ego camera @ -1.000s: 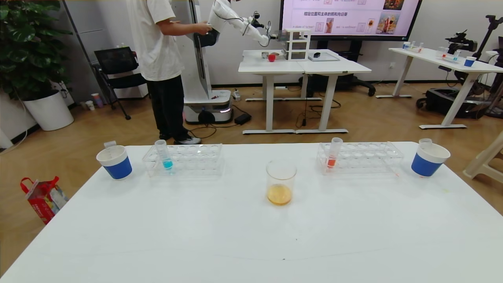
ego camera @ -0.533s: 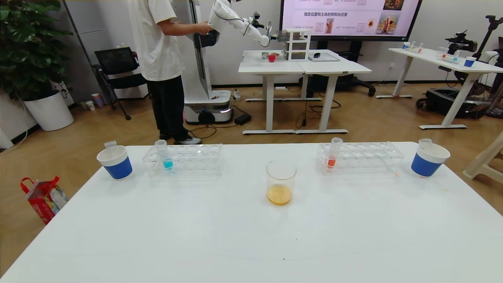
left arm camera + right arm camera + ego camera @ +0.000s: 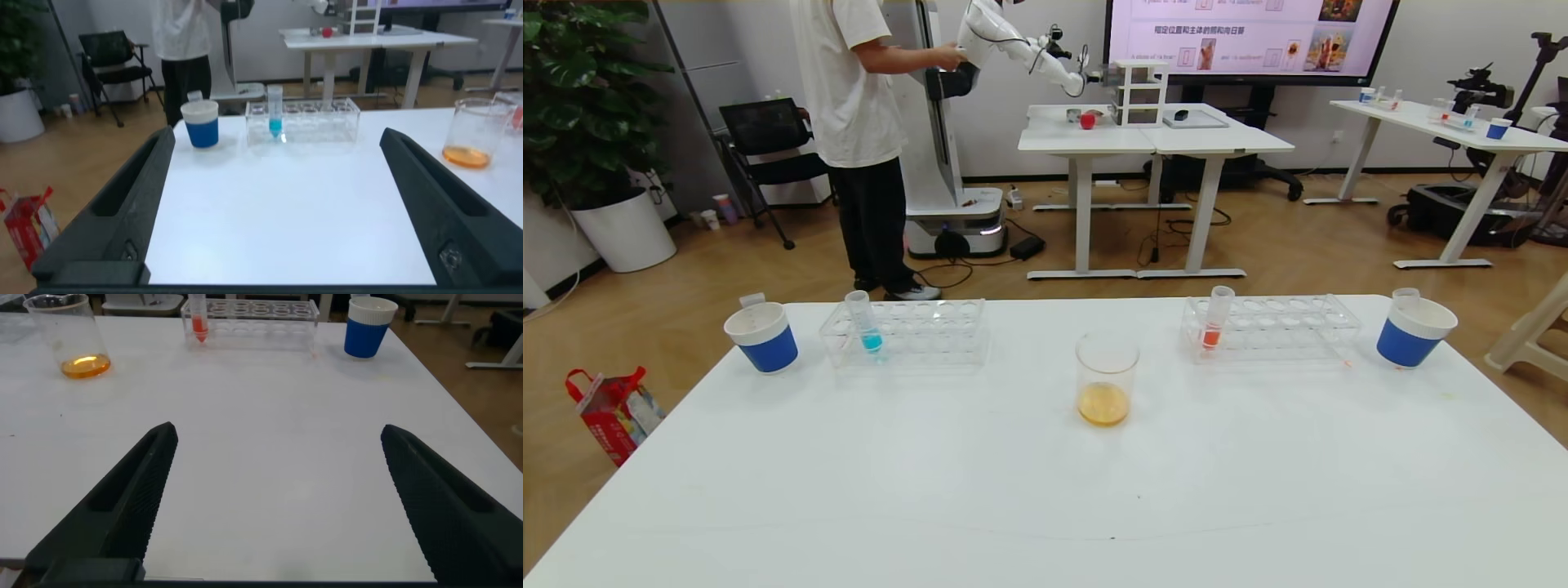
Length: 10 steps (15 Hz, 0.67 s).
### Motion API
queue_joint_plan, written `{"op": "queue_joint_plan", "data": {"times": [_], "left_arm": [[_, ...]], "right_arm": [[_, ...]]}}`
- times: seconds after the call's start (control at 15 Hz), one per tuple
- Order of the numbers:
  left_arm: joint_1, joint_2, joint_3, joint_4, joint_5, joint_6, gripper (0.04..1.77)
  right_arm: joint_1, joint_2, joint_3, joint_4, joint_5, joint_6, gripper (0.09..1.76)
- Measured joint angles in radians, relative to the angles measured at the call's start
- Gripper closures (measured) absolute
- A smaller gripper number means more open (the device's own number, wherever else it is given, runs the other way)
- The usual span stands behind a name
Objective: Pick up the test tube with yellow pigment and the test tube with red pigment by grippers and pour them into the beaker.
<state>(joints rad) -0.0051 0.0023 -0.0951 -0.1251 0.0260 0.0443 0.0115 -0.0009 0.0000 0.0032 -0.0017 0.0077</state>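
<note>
The beaker stands mid-table with orange-yellow liquid in its bottom; it also shows in the left wrist view and the right wrist view. A test tube with red pigment stands upright at the left end of the right clear rack, also in the right wrist view. No tube with yellow pigment can be made out. Both grippers are out of the head view. My left gripper and right gripper hang open and empty over the near table.
A blue-liquid tube stands in the left rack. Blue-and-white paper cups stand at far left and far right, each with a clear tube top behind its rim. A person and another robot are beyond the table.
</note>
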Motion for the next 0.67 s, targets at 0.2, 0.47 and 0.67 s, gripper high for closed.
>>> {"op": "queue_joint_plan", "data": {"times": [0.2,0.47,0.67], "left_arm": [[0.001,-0.004,0.084,0.127,-0.022,-0.034,0.06],[0.000,-0.004,0.094,0.124,-0.024,-0.037,0.06],[0.000,-0.004,0.095,0.124,-0.024,-0.042,0.06]], "right_arm": [[0.000,0.000,0.000,0.000,0.000,0.000,0.11],[0.000,0.000,0.000,0.000,0.000,0.000,0.11],[0.000,0.000,0.000,0.000,0.000,-0.001,0.11]]}}
